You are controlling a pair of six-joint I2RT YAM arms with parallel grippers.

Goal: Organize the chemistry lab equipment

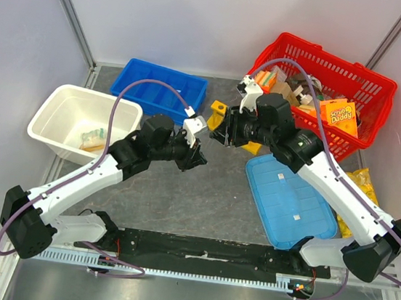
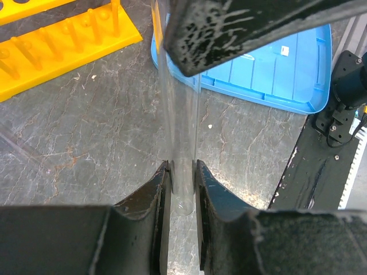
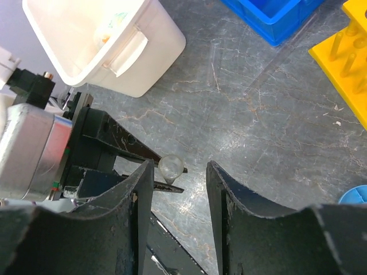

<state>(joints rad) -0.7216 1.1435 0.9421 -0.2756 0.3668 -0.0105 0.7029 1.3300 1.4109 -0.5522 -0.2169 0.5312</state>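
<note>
My left gripper (image 2: 182, 172) is shut on a thin clear tube (image 2: 182, 114), which sticks out forward past its fingertips. In the top view the left gripper (image 1: 198, 157) sits mid-table, facing my right gripper (image 1: 221, 134). The right gripper (image 3: 179, 172) is open. The tube's round end (image 3: 171, 167) shows just in front of its left finger, and the jaws stand apart around it without pinching. The yellow test-tube rack (image 1: 220, 113) stands behind both grippers, partly hidden by the right wrist, and its pegs show in both wrist views (image 2: 57, 46) (image 3: 351, 51). A second clear tube (image 3: 275, 64) lies on the table beside the rack.
A white bin (image 1: 53, 106) at the left holds a small bag with green contents (image 1: 94, 137). A blue divided tray (image 1: 160, 90) is at the back and a blue lid (image 1: 290, 197) lies at the right. A red basket (image 1: 373, 83) and a yellow chip bag (image 1: 363, 181) stand far right.
</note>
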